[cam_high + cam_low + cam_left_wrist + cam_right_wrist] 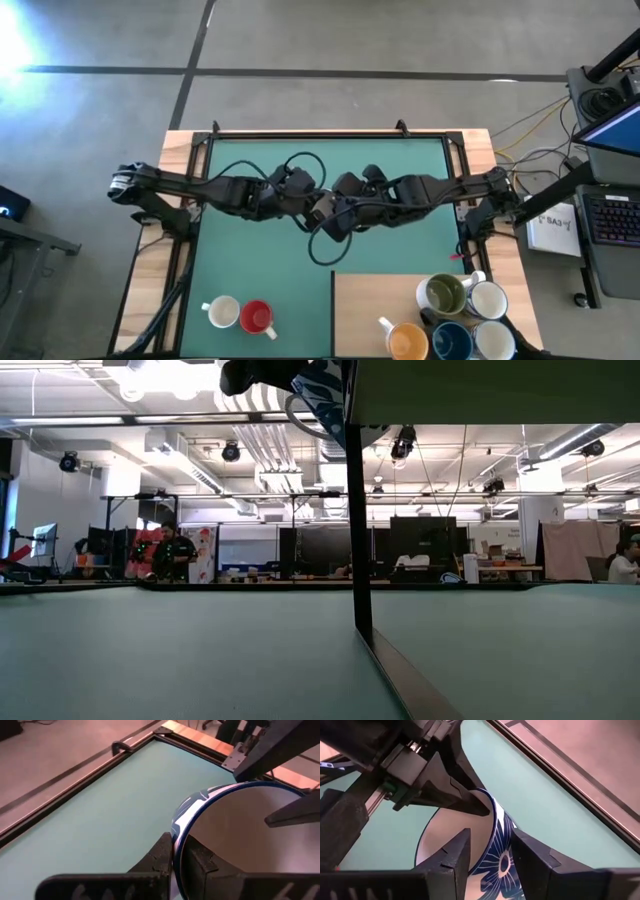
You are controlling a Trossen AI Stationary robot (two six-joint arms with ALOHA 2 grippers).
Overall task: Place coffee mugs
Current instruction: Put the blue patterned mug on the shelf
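Note:
A white mug with a blue flower pattern and blue rim (322, 207) hangs in the air over the middle of the green mat, tilted with its mouth up. My left gripper (176, 845) is shut on its rim. My right gripper (490, 842) is open, with one finger inside the mug and one outside its wall (502, 865). In the left wrist view its inner finger (290, 812) stands off the wall. A white mug (222, 312) and a red mug (257, 318) stand on the mat near its near left corner. My left gripper pinches the mug's rim (175, 827), one finger inside the mug and one outside, coming slanted down from the table's left. The mug is lifted clear of the mat, tilted with its mouth up.
A wooden board (360, 300) covers the mat's near right corner. On it stand an olive-lined mug (443, 295), two white mugs (487, 300), an orange mug (407, 340) and a dark blue mug (452, 342). Black cables (320, 250) loop below the grippers. A raised frame (330, 135) borders the mat.

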